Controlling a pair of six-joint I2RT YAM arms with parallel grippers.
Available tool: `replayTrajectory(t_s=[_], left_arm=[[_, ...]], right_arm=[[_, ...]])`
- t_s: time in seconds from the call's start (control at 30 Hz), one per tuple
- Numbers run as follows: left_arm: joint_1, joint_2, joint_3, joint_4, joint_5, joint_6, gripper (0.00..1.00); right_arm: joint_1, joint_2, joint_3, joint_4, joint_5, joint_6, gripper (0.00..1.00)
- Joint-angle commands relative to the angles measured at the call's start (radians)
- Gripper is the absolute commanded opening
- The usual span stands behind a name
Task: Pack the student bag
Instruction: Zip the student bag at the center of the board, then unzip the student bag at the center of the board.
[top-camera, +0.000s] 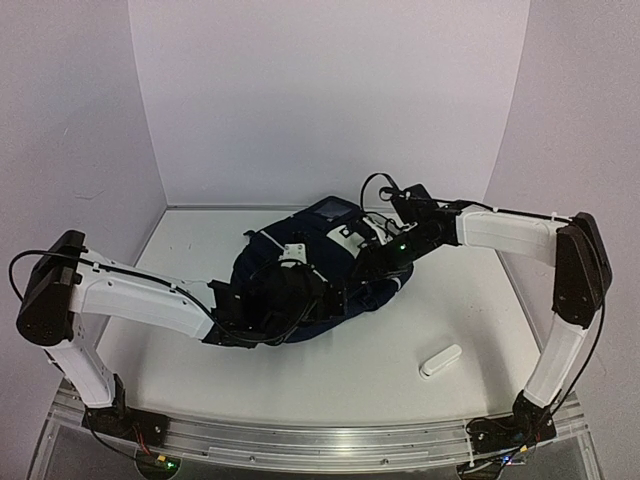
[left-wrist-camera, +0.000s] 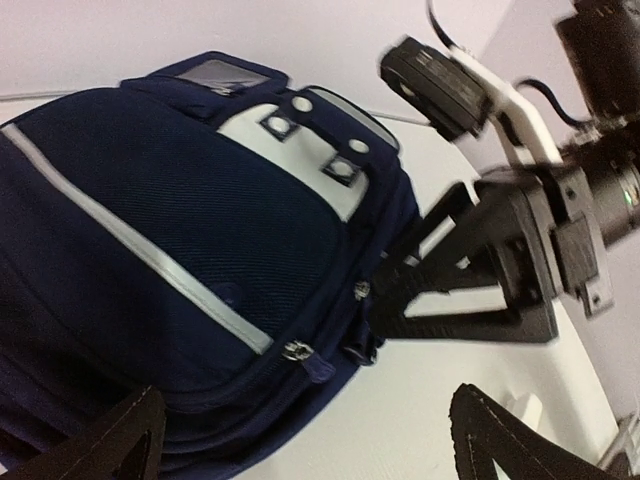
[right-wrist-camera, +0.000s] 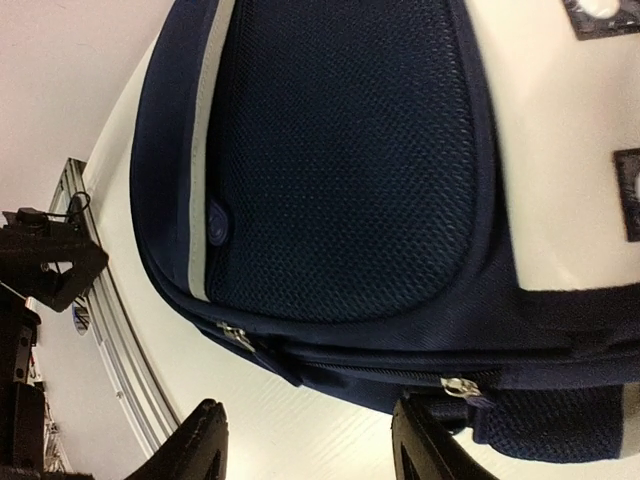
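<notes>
Packing looks barely begun: large dark navy fabric backpack seemingly zipped, small white oblong block loose at near right; left gripper wide, right gripper half-spread, both empty.

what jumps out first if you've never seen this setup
The big dark navy student bag lying in the middle of the table dominates the scene. The left end effector and the right end effector both stand open close against it, one from the near left and one from the far right. A small white oblong object lies on the table to the bag's right.
</notes>
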Motion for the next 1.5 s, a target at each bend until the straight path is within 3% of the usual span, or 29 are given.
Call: replayTrajectory(t_s=[0.0,0.13,0.3,0.53,0.73,0.93,1.1,1.23,1.47], left_arm=[[0.036,-0.061,0.017,-0.242,-0.184,-0.309,1.0],[0.165,-0.119,-0.081,-0.326,-0.05,-0.496,1.0],[0.32,-0.22,-0.288,-0.102,0.092,-0.433,0.96],[0.476,-0.164,-0.253,0.011,0.266,-0.243,0.88],[0.626,-0.057,-0.147,0.03,0.428,-0.149,0.8],[0.734,-0.073,-0.15,0.027,0.472,-0.083,0.8],[0.679,-0.215,-0.218,0.063,0.582,0.081,0.82],[0.509,-0.292,-0.215,-0.012,0.469,0.164,0.81],[0.323,-0.22,-0.138,-0.08,0.557,0.235,0.64]], right_arm=[[0.043,0.054,0.028,0.081,-0.035,0.038,0.57],[0.073,0.108,0.064,0.093,-0.051,0.057,0.56],[0.122,0.13,0.094,0.097,-0.075,0.084,0.52],[0.204,0.134,0.122,0.103,-0.082,0.115,0.47],[0.24,0.143,0.157,0.101,-0.055,0.116,0.5],[0.206,0.049,0.119,0.086,0.009,0.072,0.54],[0.105,-0.022,0.076,0.07,-0.014,0.068,0.53],[0.04,-0.055,0.042,0.065,-0.012,0.069,0.53],[0.006,-0.036,0.022,0.058,0.03,0.048,0.51]])
